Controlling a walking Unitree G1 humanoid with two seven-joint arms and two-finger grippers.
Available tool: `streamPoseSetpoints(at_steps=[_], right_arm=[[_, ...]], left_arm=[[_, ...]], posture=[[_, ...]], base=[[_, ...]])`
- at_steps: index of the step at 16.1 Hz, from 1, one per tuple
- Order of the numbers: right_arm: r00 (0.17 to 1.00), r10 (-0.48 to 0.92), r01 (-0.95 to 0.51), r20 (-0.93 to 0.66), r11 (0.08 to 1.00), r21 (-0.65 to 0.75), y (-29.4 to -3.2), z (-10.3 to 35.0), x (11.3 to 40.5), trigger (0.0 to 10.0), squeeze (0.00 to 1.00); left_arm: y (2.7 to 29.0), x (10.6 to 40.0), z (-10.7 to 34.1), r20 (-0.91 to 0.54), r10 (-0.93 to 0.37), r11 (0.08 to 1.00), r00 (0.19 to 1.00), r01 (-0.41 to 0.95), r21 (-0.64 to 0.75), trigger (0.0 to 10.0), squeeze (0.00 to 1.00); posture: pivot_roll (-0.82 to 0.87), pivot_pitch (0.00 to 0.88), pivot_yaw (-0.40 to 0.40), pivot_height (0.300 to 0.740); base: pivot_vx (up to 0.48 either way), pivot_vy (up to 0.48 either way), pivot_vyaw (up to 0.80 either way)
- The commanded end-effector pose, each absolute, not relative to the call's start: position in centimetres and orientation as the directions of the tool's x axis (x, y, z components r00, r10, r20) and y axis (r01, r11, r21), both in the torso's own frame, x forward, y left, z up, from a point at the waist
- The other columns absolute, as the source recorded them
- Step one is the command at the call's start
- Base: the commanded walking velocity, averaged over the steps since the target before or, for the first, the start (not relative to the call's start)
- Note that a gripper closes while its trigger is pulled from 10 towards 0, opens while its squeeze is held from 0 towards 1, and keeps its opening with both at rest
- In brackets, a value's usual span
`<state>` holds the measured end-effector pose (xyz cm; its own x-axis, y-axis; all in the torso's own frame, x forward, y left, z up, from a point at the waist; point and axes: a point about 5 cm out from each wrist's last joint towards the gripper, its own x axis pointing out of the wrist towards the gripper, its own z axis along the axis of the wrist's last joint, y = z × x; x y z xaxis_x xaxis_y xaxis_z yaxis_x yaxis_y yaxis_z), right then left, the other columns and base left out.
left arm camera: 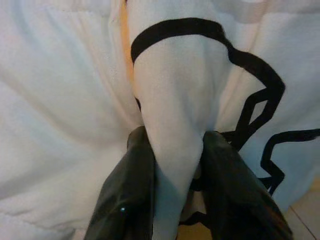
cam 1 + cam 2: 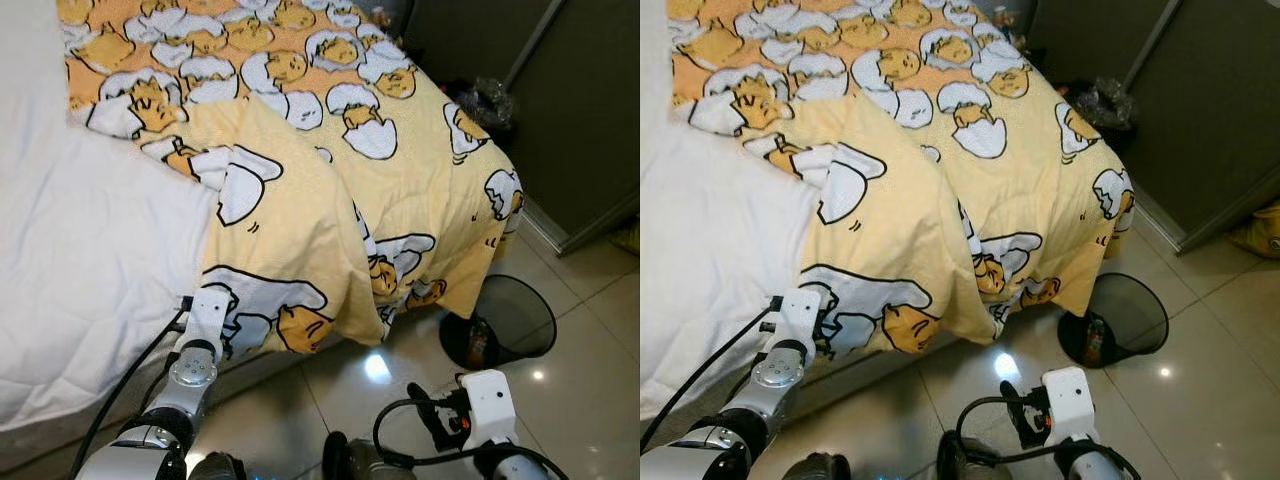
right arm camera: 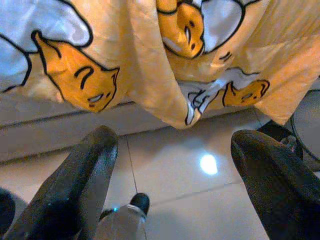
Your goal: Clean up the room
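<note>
A yellow duvet (image 2: pixel 300 190) printed with white eggshell cartoons lies rumpled over the bed, its corner hanging toward the floor. My left gripper (image 1: pixel 175 190) is at the duvet's lower edge beside the white sheet (image 2: pixel 90 260), shut on a fold of the duvet cloth (image 1: pixel 175 150) that bulges between its two black fingers. My right gripper (image 3: pixel 172 165) hangs low over the tiled floor (image 2: pixel 560 350) in front of the bed, open with nothing between its fingers, the duvet's hanging corner (image 3: pixel 175 105) ahead of it.
A black mesh waste bin (image 2: pixel 505 320) stands upright on the tiles by the bed's corner, with some rubbish inside. A dark wardrobe (image 2: pixel 570 110) stands at the right, a crumpled bag (image 2: pixel 488 100) near it. A ceiling light glares off the tiles (image 2: pixel 377 367).
</note>
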<state>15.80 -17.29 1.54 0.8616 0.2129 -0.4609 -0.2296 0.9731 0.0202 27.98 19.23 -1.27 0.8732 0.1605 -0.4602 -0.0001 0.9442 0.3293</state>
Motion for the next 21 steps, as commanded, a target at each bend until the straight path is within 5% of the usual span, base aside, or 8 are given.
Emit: streamPoseSetpoints(at_steps=[1, 4, 11, 12, 13, 21], right_arm=[[0.867, 0.173, -0.199, -0.468, 0.980, -0.006, -18.1, 1.3, 15.7, 10.0, 0.00], [0.892, 0.152, -0.175, -0.425, 0.985, -0.014, -18.0, 1.2, 18.6, 10.0, 0.00], [0.916, 0.141, -0.154, -0.376, 0.988, -0.004, -17.4, 0.8, 22.5, 10.0, 0.00], [0.917, 0.147, -0.157, -0.370, 0.988, 0.004, -17.0, 0.6, 23.1, 10.0, 0.00], [0.921, 0.162, -0.170, -0.355, 0.985, 0.010, -16.5, 0.7, 24.0, 10.0, 0.00], [0.930, 0.167, -0.178, -0.328, 0.984, -0.005, -17.1, 0.8, 25.5, 10.0, 0.00]], left_arm=[[18.4, 27.8, -1.7, -0.496, 0.118, 0.951, 0.860, 0.045, 0.305, 0.0, 0.00], [16.9, 28.2, -1.6, -0.520, -0.032, 0.948, 0.854, 0.191, 0.255, 0.0, 0.00], [18.0, 26.6, -1.4, -0.452, -0.271, 0.912, 0.850, 0.377, 0.162, 0.0, 0.00], [17.8, 26.6, -1.3, -0.441, -0.292, 0.897, 0.849, 0.403, 0.182, 1.7, 0.00], [17.2, 27.2, -0.8, -0.418, -0.304, 0.905, 0.856, 0.397, 0.155, 10.0, 0.00], [16.1, 29.2, 1.2, -0.333, -0.338, 0.915, 0.880, 0.390, 0.105, 10.0, 0.00]], posture=[[-0.14, 0.065, -0.090, 0.740], [-0.13, 0.000, -0.038, 0.740], [-0.03, 0.000, 0.024, 0.740], [-0.02, 0.000, 0.025, 0.740], [0.00, 0.000, 0.023, 0.740], [0.00, 0.000, 0.014, 0.740]], base=[[0.000, 0.000, 0.00], [0.000, 0.000, 0.00], [0.000, 0.000, 0.00], [0.000, 0.000, 0.00], [0.000, 0.000, 0.00], [0.000, 0.000, 0.00]])
